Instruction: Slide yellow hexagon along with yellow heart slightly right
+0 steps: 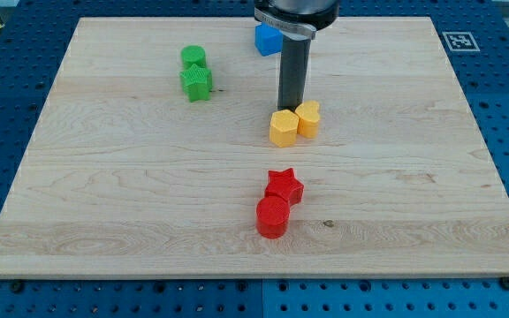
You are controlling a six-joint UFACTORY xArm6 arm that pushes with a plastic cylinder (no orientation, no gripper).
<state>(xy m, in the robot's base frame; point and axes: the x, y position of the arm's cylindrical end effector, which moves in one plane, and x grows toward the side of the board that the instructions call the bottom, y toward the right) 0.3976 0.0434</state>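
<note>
Sitting near the middle of the desk [104, 203], the yellow hexagon [283, 128] touches the yellow heart [308, 118] on its right. My tip [289, 108] stands just behind the hexagon, low near the table; this end effector is a plain rod with nothing to spread or pinch. Below the hexagon lie a red star [284, 185] and red cylinder [272, 217]; two green blocks [195, 74] sit upper left, a blue block [267, 39] above
</note>
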